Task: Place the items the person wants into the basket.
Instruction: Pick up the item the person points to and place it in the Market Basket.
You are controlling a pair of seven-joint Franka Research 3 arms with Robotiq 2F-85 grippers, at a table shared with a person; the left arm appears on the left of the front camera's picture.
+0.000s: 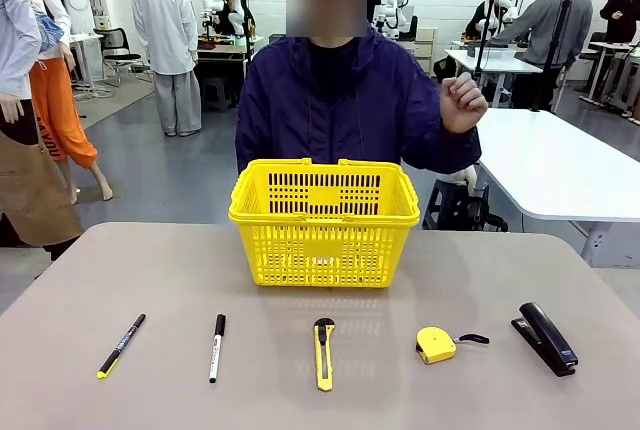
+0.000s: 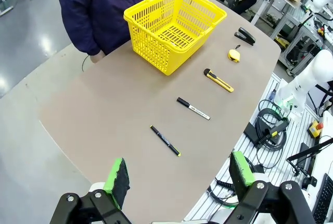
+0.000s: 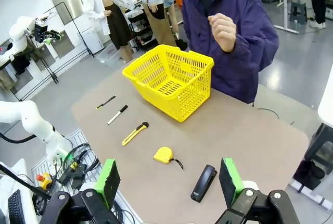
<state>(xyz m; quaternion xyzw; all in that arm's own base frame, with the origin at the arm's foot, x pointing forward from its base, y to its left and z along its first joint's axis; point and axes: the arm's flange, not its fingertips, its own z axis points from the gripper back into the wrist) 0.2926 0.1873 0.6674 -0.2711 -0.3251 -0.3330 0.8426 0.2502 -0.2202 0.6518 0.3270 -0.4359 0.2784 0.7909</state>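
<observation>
The yellow basket (image 1: 323,222) (image 2: 174,27) (image 3: 170,79) stands at the table's far middle, in front of the person (image 1: 350,100), who holds one fist (image 1: 462,103) raised. In a row near the front lie the white marker (image 1: 217,347) (image 2: 193,108) (image 3: 117,114), the yellow-and-black utility knife (image 1: 323,353) (image 2: 218,80) (image 3: 135,133) and the round yellow tape measure (image 1: 437,344) (image 2: 234,54) (image 3: 164,155). My left gripper (image 2: 179,174) hangs open high above the table's edge. Open too, my right gripper (image 3: 169,179) hovers high, nothing between its fingers.
A black pen with a yellow tip (image 1: 121,345) (image 2: 165,140) (image 3: 105,102) lies at the row's left end, a black stapler (image 1: 545,338) (image 2: 245,35) (image 3: 203,183) at its right end. Bare tabletop lies between the row and the basket.
</observation>
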